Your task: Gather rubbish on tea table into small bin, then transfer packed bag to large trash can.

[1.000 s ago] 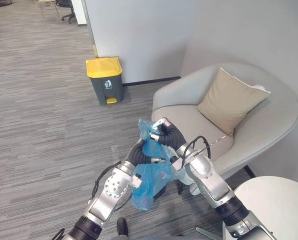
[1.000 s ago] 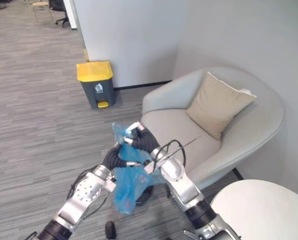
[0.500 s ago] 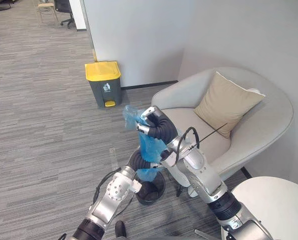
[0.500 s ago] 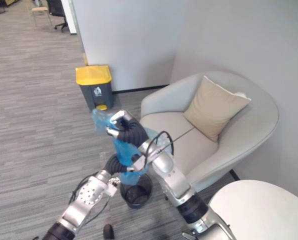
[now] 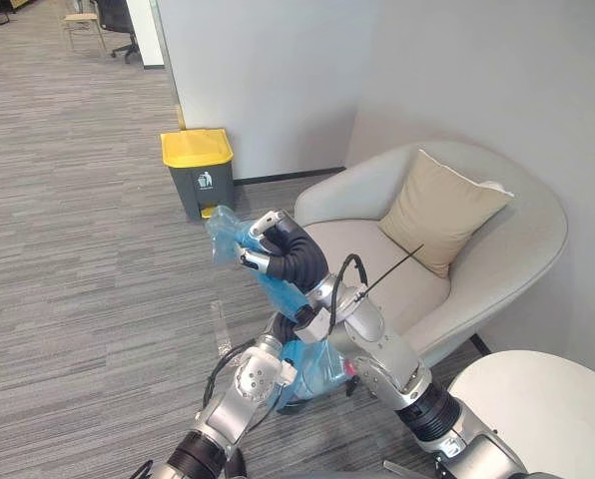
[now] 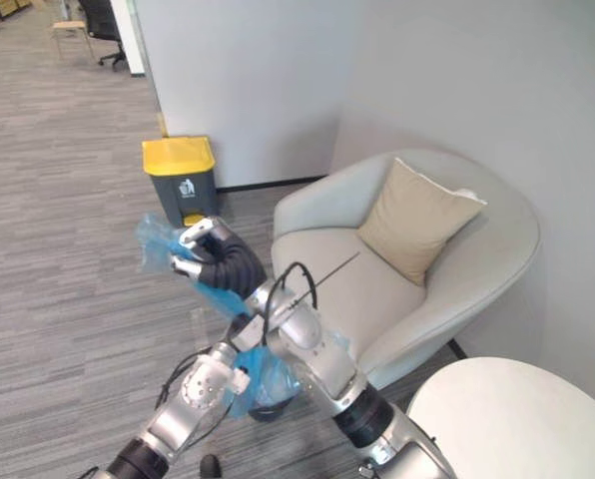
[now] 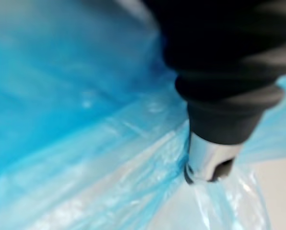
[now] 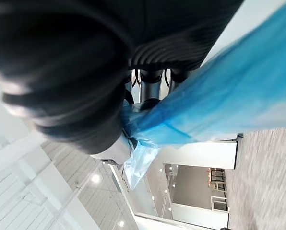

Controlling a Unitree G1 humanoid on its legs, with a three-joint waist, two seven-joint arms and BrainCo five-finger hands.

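The blue bag hangs in the air in front of the robot, between the grey armchair and the open carpet, and well apart from the yellow-lidded trash can that stands against the wall. The right hand is raised, and its fingers are curled tight round the gathered neck of the bag, with a loose ruffle of plastic sticking out past them. The left hand is lower, pressed into the film where the bag widens. Its wrist view shows blue plastic right against it, but whether it grips the bag or only steadies it cannot be told. The bag looks like thin, soft, slippery film, and the sagging bulge at the bottom suggests a light load of loose rubbish. Such film would likely stretch or tear if pinched at a single layer and could slide through a slack grasp. The bunched neck seems the safest place to hold it, with support under the bulge to check any swinging.
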